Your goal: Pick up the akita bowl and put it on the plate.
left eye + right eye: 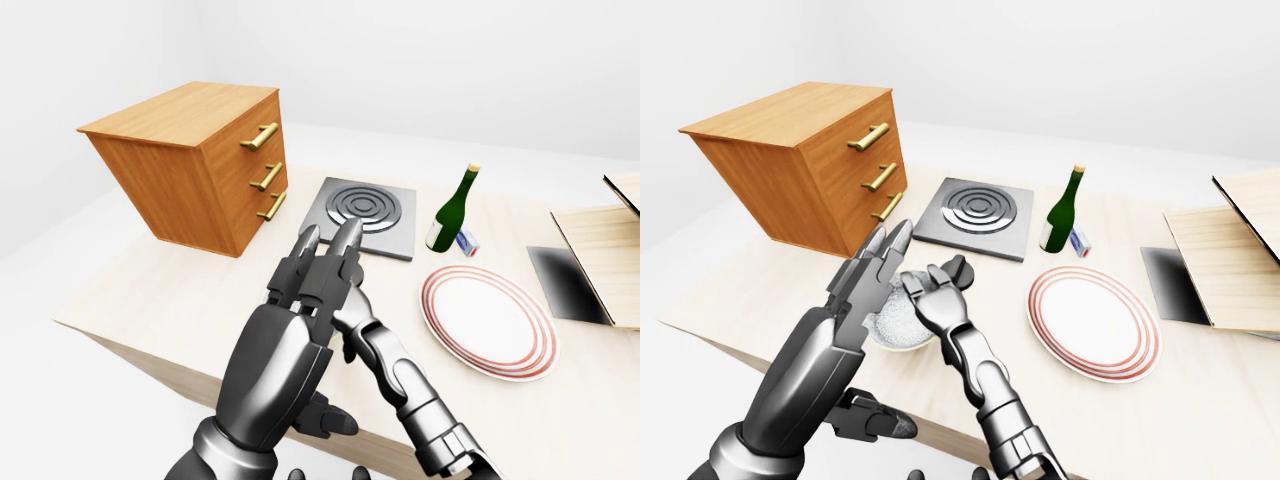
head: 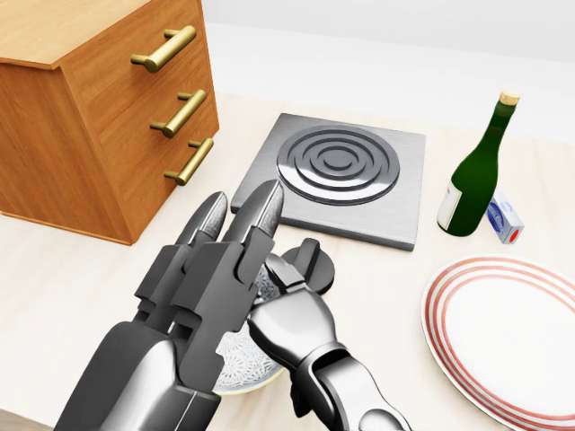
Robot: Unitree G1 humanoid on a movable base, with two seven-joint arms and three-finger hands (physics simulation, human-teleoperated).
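Tabletop (image 1: 770,300): akita bowl (image 1: 898,325) is flanked by left hand (image 1: 855,290) and right hand (image 1: 940,295), fingers apart; grasp pending, then lift toward plate (image 1: 1095,322).

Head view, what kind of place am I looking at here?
Probably a kitchen-style tabletop in a simulator: a single hob plate, a green wine bottle and a red-rimmed plate sit on a pale wooden table, beside a small drawer cabinet.
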